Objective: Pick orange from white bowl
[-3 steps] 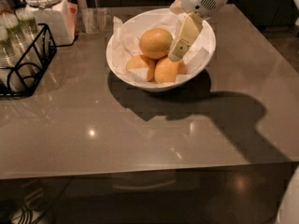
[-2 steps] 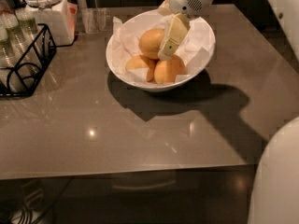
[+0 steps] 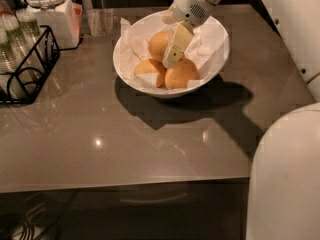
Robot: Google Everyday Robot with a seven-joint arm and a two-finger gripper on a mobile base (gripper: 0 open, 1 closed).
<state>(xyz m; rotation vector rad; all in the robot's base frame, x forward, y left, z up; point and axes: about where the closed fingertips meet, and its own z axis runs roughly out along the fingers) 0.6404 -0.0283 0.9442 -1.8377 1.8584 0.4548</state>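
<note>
The white bowl (image 3: 216,59) stands at the back middle of the table, lined with crumpled white paper. The deep golden orange (image 3: 158,44) lies at the back of the bowl. Two paler fruits (image 3: 181,75) lie in front of it. My gripper (image 3: 167,51) reaches down into the bowl from the upper right and looks open. One pale finger (image 3: 177,44) lies against the orange's right side, its tip just above the right pale fruit. The other finger is mostly hidden behind the orange.
A black wire rack (image 3: 27,66) with glasses stands at the left edge. A white lidded jar (image 3: 50,11) and a clear cup (image 3: 100,20) stand at the back left. My white arm and body (image 3: 285,174) fill the right side. The table's front edge (image 3: 125,181) is near.
My gripper has moved left and down in the bowl, from beside the paper to right against the orange. My white body has come further into view at the right.
</note>
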